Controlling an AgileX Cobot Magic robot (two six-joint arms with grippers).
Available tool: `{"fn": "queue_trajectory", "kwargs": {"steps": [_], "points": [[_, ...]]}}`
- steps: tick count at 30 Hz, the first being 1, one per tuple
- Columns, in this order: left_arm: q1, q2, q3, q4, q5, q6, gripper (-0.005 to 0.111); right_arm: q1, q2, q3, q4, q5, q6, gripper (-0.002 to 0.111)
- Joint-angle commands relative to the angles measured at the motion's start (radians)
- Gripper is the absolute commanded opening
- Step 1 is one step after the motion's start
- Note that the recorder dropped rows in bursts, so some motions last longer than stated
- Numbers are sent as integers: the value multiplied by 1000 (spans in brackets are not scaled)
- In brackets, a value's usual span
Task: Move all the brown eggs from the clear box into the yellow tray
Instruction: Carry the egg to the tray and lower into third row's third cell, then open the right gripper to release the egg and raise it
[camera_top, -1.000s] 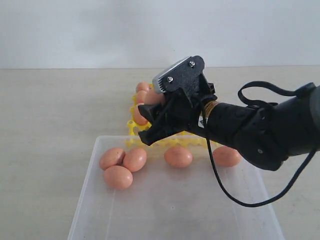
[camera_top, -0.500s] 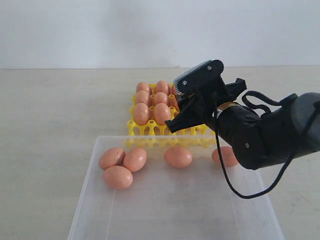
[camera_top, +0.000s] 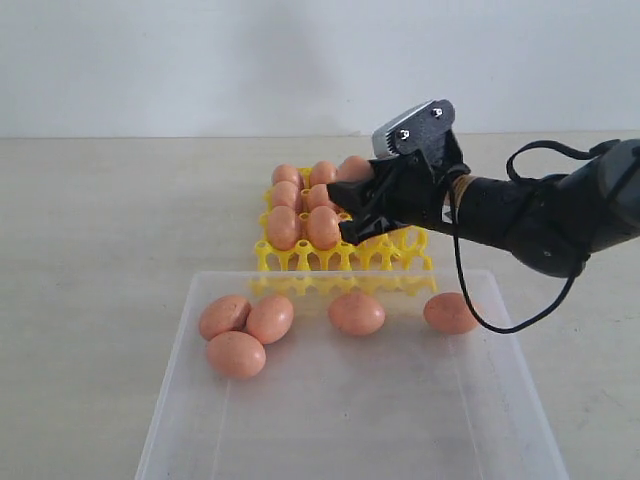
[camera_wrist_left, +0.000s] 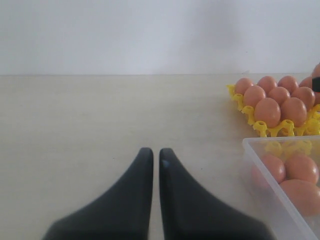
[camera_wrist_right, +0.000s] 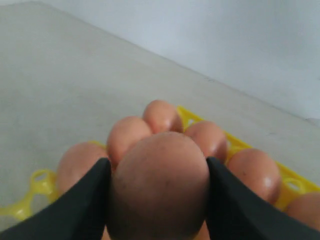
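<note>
My right gripper (camera_top: 362, 197) is shut on a brown egg (camera_top: 355, 168) and holds it above the yellow tray (camera_top: 340, 262), close to the filled cups. In the right wrist view this egg (camera_wrist_right: 159, 185) sits between both black fingers (camera_wrist_right: 85, 195), with several tray eggs (camera_wrist_right: 250, 172) behind it. Several brown eggs (camera_top: 300, 205) fill the tray's left cups. Several more (camera_top: 236, 354) lie in the far half of the clear box (camera_top: 175, 370). My left gripper (camera_wrist_left: 152, 151) is shut and empty over bare table, left of the box (camera_wrist_left: 260, 150).
The box stands directly in front of the tray, their edges nearly touching. A black cable (camera_top: 500, 325) loops down from the right arm over the box's far right corner. Pale tabletop (camera_top: 100, 230) lies to the left, and a white wall rises behind.
The right gripper has carried its egg from over the box's far edge back and to the right, and it is now above the tray. The left gripper and the loose eggs have not moved.
</note>
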Motion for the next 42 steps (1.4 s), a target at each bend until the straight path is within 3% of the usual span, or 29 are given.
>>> {"fn": "queue_trajectory", "kwargs": {"steps": [1, 28, 36, 42], "points": [[-9, -2, 4, -1, -1, 3, 4, -10, 11, -37, -199, 71, 116, 0], [-9, -2, 4, -1, -1, 3, 4, -10, 11, -39, -159, 199, 30, 0], [-9, -2, 4, -1, -1, 3, 4, -10, 11, -39, -159, 203, 29, 28], [-9, -2, 4, -1, -1, 3, 4, -10, 11, -39, -159, 222, 29, 39]]}}
